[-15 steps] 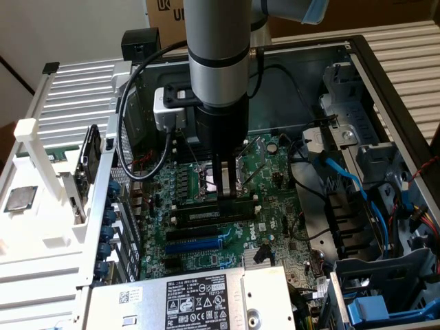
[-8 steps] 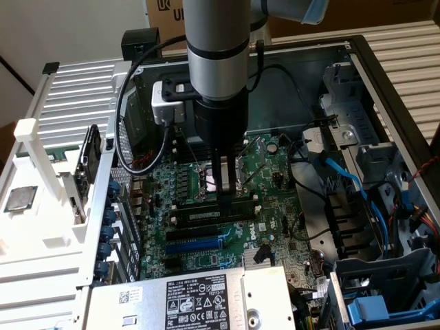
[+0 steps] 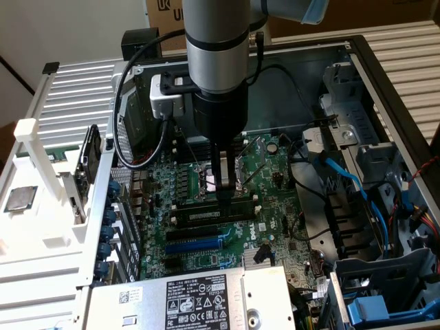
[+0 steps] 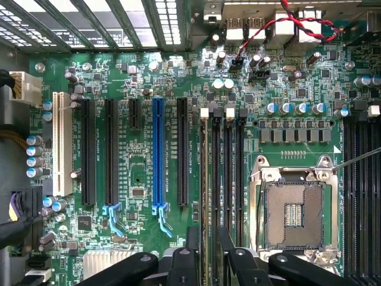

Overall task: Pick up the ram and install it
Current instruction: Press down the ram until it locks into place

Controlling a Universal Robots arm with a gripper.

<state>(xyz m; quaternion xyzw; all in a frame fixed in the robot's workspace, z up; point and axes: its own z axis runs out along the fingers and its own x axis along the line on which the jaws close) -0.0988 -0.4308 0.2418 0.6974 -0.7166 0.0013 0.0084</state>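
Gripper (image 3: 224,198) of one robot arm (image 3: 214,48) hangs over an open computer's motherboard (image 3: 275,199), its two fingers (image 4: 193,253) only a narrow gap apart on either side of one ram (image 3: 199,216). In the exterior view the stick lies along the memory slots at six o'clock of the single processor socket (image 3: 223,175), with one blue expansion slot (image 3: 199,242) at its own six o'clock.

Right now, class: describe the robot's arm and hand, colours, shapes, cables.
The arm is a silver-grey cylinder with a dark band and a pale blue joint cap, then a black round section. A white box sits on its side, with a black cable looping off. The hand has slim black fingers.
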